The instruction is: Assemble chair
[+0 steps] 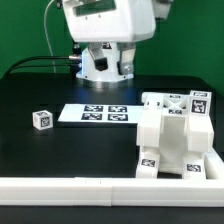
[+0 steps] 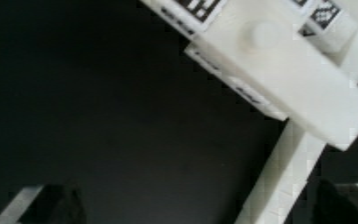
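Note:
The partly built white chair (image 1: 175, 140), a blocky stack of tagged panels, stands at the exterior view's right, close behind the long front rail. A small white tagged block (image 1: 42, 119) lies alone at that view's left. The arm's white hand (image 1: 105, 20) hangs high over the back of the table, and its fingers show below it. In the wrist view my gripper (image 2: 197, 205) is open, its dark fingers (image 2: 43, 205) wide apart with nothing between them. Far below, blurred, lie a tagged chair panel (image 2: 274, 65) and a narrow white strip (image 2: 282, 180) running out from it.
The marker board (image 1: 95, 113) lies flat mid-table on the black mat. A long low white rail (image 1: 110, 188) runs along the front edge. The arm's base (image 1: 105, 65) and cables sit at the back, before a green wall.

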